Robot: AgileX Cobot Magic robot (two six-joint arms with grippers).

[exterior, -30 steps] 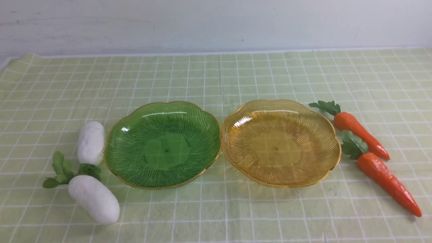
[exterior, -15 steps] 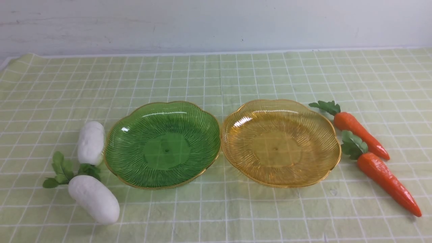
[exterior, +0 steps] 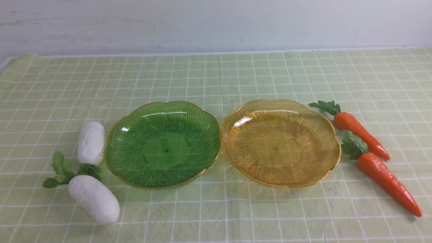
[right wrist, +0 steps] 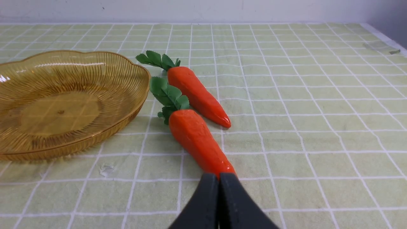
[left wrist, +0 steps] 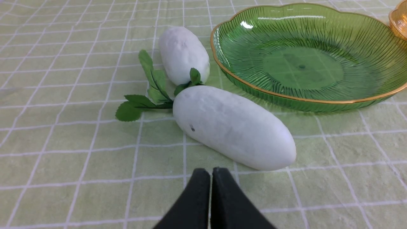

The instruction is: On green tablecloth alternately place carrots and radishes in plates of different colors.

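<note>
Two plates sit side by side in the middle: one green plate (exterior: 135,135) on the left and one amber plate (exterior: 303,135) on the right. There are two white radishes, a far radish (exterior: 91,142) and a near radish (exterior: 93,199), both left of the plates, and two orange carrots, a far carrot (exterior: 361,135) and a near carrot (exterior: 388,182), both right of them, so four vegetables in all. One checked green cloth (exterior: 216,77) lies under everything, and two black grippers show, the left gripper (left wrist: 211,173) and the right gripper (right wrist: 218,178), one in each wrist view.
</note>
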